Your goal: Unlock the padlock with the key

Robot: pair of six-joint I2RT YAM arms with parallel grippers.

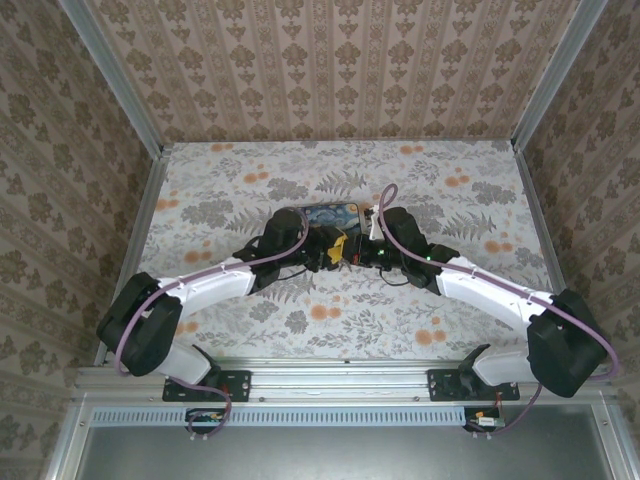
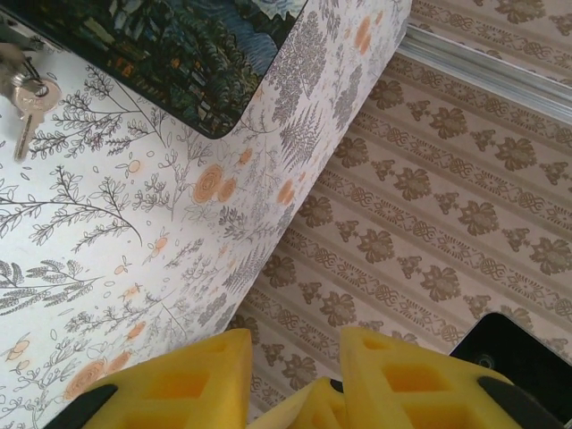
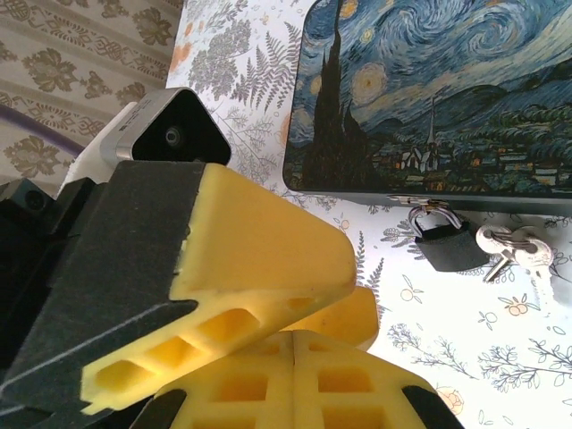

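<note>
Well, I see my right gripper (image 3: pixel 295 357) closed, my left gripper (image 2: pixel 295 344) with jaws a bit apart, key (image 3: pixel 534 256) beside the padlock (image 3: pixel 451 243).

In the top external view, the near edge of the box (image 1: pixel 335 212), at the middle of the table (image 1: pixel 250 170), is being covered by the two wrists.

In the left wrist view, the box (image 2: pixel 179 54) is being cut off by the top edge. The key (image 2: pixel 27 112) bunch is being cut off by the left edge, and the left gripper (image 2: pixel 295 338) by the bottom edge.

In the right wrist view, the box (image 3: pixel 438 89) is being cut off by the top and right edges. The right gripper (image 3: pixel 293 357) is being overlapped by a finger of the left gripper (image 3: pixel 259 259); contact between them cannot be determined.
</note>
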